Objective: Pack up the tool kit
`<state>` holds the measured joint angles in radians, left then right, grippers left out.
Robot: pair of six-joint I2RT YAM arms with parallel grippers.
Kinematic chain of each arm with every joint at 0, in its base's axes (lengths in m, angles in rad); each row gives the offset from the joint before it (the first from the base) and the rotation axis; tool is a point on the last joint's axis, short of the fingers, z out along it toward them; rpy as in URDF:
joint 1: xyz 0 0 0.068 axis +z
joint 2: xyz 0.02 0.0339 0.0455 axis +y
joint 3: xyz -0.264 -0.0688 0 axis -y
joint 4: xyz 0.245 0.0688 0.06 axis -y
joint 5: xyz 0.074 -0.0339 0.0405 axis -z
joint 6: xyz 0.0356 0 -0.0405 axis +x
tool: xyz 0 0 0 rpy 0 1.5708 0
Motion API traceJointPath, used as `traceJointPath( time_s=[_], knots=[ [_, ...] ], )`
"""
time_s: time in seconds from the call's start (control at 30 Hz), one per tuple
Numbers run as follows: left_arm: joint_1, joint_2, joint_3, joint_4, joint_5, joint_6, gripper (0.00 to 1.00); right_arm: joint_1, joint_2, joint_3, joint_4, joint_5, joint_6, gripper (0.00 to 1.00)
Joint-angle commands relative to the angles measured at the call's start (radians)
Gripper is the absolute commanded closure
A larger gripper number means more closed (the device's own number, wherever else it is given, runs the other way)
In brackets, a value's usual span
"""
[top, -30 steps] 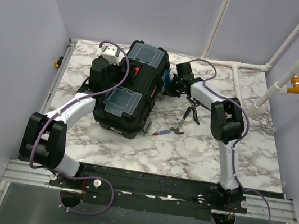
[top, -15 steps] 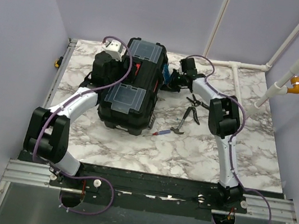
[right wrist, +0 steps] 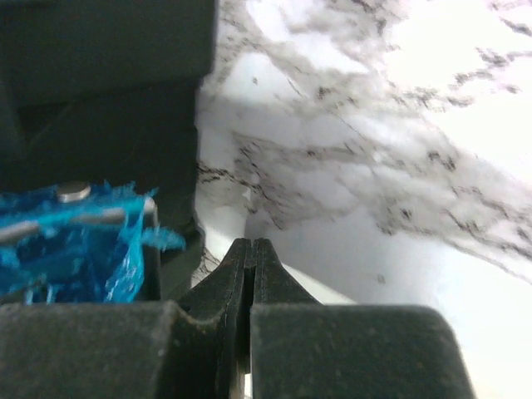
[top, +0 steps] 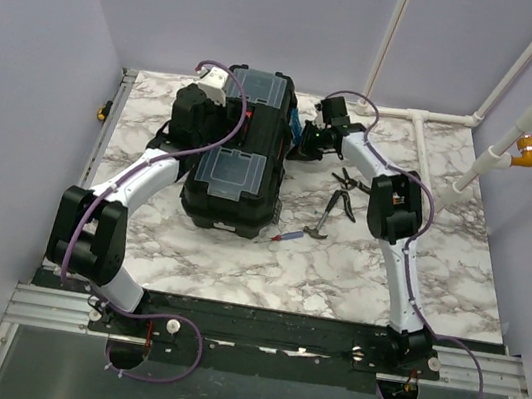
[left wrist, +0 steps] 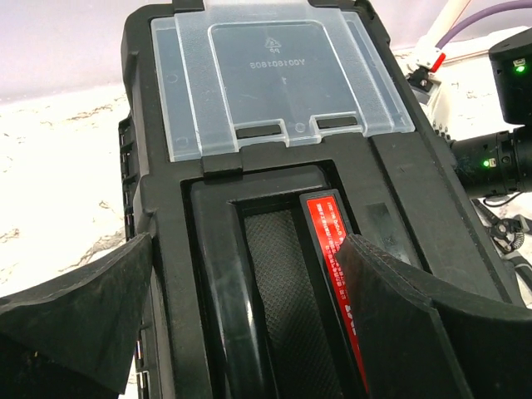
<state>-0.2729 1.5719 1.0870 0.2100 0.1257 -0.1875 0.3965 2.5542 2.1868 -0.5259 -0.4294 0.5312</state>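
The toolbox (top: 238, 155) stands closed at the middle-left of the bench (top: 355, 274), with its long axis from 12 to 6 o'clock. The left gripper (left wrist: 247, 249) hangs over its handle (left wrist: 278, 332), fingers apart. The right gripper (right wrist: 250, 249), fingers together and empty, is beside the blue latch (right wrist: 75, 241) on the box's 3 o'clock side. Loose tools (top: 333, 210) lie at 4 o'clock from the box, nearer the right arm.

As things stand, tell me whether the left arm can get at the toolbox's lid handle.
Probably yes. The left fingers are spread open on either side of the lid handle. The toolbox is shut, and nothing lies across the handle in the left wrist view.
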Motion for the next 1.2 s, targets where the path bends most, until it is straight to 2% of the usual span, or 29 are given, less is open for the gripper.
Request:
traceJointPath(
  time_s=[0.0, 0.13, 0.23, 0.33, 0.53, 0.73, 0.9, 1.03, 1.17],
  knots=[
    [-0.264, 0.082, -0.133, -0.327, 0.512, -0.041, 0.17, 0.183, -0.156, -0.083, 0.125, 0.026, -0.078, 0.99],
    [-0.264, 0.005, -0.167, -0.335, 0.429, -0.064, 0.14, 0.122, -0.293, -0.239, 0.125, 0.213, -0.010, 0.99],
    [-0.264, -0.023, -0.169, -0.356, 0.409, -0.111, 0.14, 0.073, -0.377, -0.319, 0.112, 0.291, 0.000, 0.99],
    [-0.265, -0.052, -0.153, -0.392, 0.380, -0.131, 0.13, 0.033, -0.425, -0.353, 0.085, 0.303, -0.020, 0.99],
    [-0.252, -0.144, -0.081, -0.511, 0.269, -0.173, 0.03, 0.018, -0.472, -0.376, 0.054, 0.348, -0.057, 0.99],
    [-0.231, -0.233, -0.006, -0.560, 0.172, -0.219, 0.02, -0.001, -0.471, -0.366, 0.024, 0.349, -0.078, 0.99],
    [-0.146, -0.261, 0.028, -0.548, 0.204, -0.271, 0.02, -0.027, -0.470, -0.363, 0.003, 0.311, -0.087, 0.99],
    [-0.071, -0.296, 0.013, -0.483, 0.231, -0.322, 0.02, -0.043, -0.470, -0.340, -0.046, 0.347, -0.120, 0.99],
    [-0.020, -0.330, -0.010, -0.420, 0.175, -0.350, 0.02, -0.085, -0.479, -0.355, -0.051, 0.341, -0.130, 0.99]
  ],
)
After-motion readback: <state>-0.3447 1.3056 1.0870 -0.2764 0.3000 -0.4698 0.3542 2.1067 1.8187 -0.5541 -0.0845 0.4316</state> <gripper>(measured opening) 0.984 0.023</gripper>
